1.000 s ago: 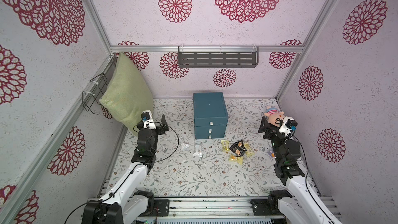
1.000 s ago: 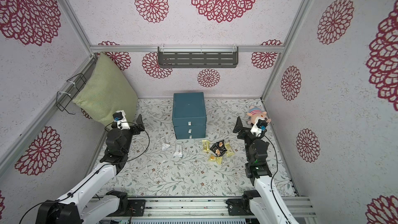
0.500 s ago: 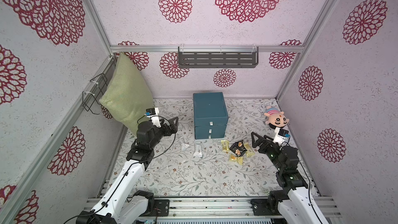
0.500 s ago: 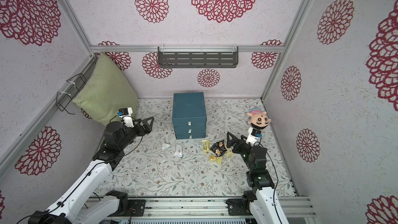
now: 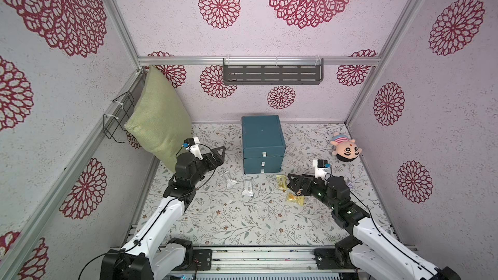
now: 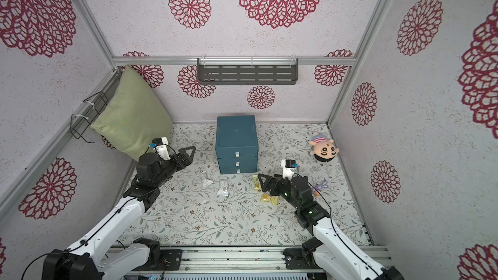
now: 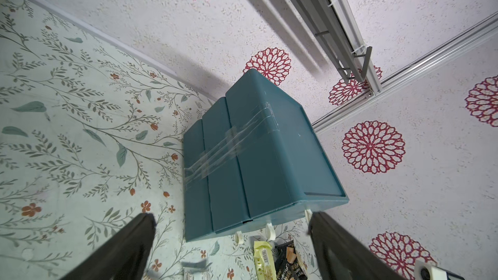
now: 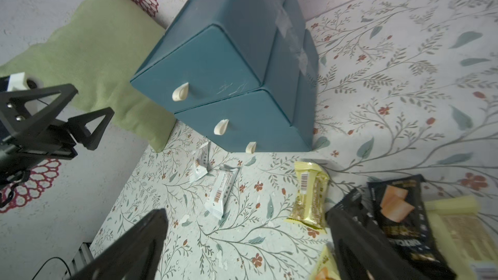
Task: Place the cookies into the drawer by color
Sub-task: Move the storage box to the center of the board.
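The teal drawer (image 5: 262, 141) (image 6: 237, 141) stands at the back middle of the floral mat, all three fronts closed. Cookies lie in front of it: two whitish (image 5: 248, 187) (image 5: 227, 180), three yellow (image 5: 281, 181) (image 5: 295, 200), and black ones (image 8: 396, 208) partly hidden in both top views. My right gripper (image 5: 290, 183) (image 8: 246, 212) hovers open over the yellow and black cluster, holding nothing. My left gripper (image 5: 218, 156) (image 7: 231, 216) is open and empty, left of the drawer (image 7: 256, 157) and pointing at its side.
A green pillow (image 5: 159, 119) leans in the back left corner beside a wire basket (image 5: 118, 117) on the wall. A plush doll (image 5: 346, 150) lies at the back right. A grey shelf (image 5: 272, 72) hangs on the back wall. A small purple item (image 6: 320, 185) lies beside the right arm.
The right gripper has come down and left from beside the doll to over the cookie cluster. The left gripper has reached right toward the drawer. Both stayed open.
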`<state>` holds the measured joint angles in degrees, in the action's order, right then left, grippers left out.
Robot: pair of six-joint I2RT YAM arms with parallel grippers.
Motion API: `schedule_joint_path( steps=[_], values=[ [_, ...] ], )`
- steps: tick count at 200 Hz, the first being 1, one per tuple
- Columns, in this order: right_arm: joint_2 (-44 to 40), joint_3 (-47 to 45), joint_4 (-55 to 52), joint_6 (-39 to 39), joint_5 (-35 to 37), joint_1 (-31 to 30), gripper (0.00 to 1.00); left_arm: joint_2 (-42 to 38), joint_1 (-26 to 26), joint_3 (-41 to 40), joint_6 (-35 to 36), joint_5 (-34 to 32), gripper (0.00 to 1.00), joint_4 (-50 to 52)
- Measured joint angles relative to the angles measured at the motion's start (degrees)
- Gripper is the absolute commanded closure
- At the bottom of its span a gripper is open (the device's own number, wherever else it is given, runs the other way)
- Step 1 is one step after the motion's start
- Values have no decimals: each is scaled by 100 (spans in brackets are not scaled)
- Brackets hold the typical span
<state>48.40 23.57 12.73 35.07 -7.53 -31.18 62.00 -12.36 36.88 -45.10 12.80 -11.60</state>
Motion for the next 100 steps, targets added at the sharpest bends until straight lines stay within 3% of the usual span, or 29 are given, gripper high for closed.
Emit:
schedule_joint_path(
  steps=[41,53,88,100],
  values=[
    [817,699,-28,216,476,-763,21,577,-352,-11,-35,138,2,-511],
    [1049,907,-72,308,575,-855,30,660,-407,-98,35,186,2,-691],
    [1696,1521,-105,850,693,-990,41,396,-485,-634,358,15,3,-929],
    [1910,1676,-46,1139,688,-999,50,221,-507,-756,466,-81,3,-927]
  ],
)
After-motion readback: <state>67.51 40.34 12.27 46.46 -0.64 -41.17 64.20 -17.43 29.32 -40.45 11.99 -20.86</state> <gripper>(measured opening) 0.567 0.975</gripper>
